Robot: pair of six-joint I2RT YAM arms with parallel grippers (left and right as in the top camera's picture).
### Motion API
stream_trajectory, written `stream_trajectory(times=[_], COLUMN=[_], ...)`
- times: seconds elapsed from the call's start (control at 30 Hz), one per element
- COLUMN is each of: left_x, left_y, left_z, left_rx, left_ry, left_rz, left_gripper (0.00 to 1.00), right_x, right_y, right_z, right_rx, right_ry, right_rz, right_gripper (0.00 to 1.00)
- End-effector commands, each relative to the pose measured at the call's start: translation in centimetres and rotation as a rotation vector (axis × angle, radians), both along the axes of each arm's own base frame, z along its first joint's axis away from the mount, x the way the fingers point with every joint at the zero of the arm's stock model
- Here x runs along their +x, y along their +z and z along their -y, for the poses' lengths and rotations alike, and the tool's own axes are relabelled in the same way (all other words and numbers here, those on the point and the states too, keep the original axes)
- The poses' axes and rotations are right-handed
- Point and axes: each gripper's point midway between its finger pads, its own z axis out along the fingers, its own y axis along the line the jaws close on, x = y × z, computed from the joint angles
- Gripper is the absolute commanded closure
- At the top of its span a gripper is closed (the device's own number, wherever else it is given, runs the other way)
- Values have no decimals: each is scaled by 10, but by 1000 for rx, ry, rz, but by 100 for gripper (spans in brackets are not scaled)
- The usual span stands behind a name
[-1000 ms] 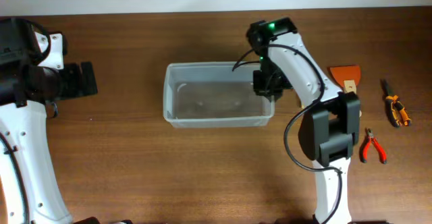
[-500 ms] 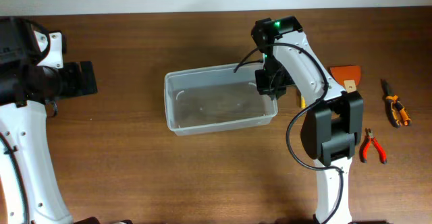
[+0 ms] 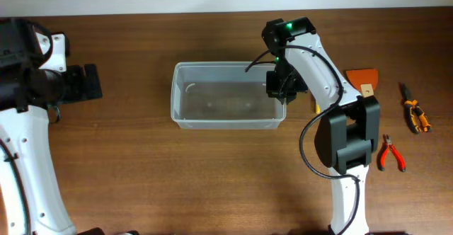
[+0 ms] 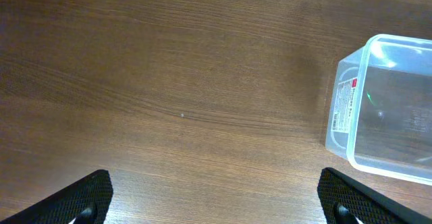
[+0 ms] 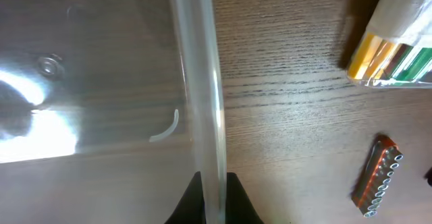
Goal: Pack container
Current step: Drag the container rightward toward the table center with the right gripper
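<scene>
The container (image 3: pixel 212 97) is a clear rectangular tub standing empty on the table's middle. My right gripper (image 3: pixel 278 88) is shut on its right wall. In the right wrist view the two dark fingertips (image 5: pixel 194 200) pinch the thick clear rim (image 5: pixel 201 82), one on each side. My left gripper (image 3: pixel 93 83) is open and empty at the far left, well apart from the tub. In the left wrist view its wide-spread fingers (image 4: pixel 86 196) frame bare wood, and the tub's labelled end (image 4: pixel 378 102) shows at the right.
Right of the tub lie an orange scraper (image 3: pixel 361 78), an orange-handled cutter (image 3: pixel 415 113) and red pliers (image 3: pixel 391 154). The right wrist view shows a clear packet of yellow-green pieces (image 5: pixel 395 55) and an orange bit holder (image 5: pixel 375 177) on the wood.
Half a second ago the tub was skewed in my right gripper's hold; now it sits square again, slightly farther back. The left arm has not moved.
</scene>
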Motion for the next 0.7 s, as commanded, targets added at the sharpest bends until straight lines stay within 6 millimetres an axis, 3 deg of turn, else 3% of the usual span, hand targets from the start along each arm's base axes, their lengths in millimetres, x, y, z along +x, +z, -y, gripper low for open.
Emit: stream_trajectory(times=[0.0,0.3,0.67], left_x=[2,2,2], left_y=[5,5,4], left_z=[0,0,0], left_rx=[-12,-12,-12], left_ry=[10,10,10], left_rz=[16,16,16], left_gripper=[1,1,1], right_x=[1,0,-4], right_y=[-3,-3,-3], right_z=[5,4,-6], right_rx=[-26,-4,44], right_ry=[21,111,49], right_rz=[-2,-14,-31], right_gripper=[96,96,96])
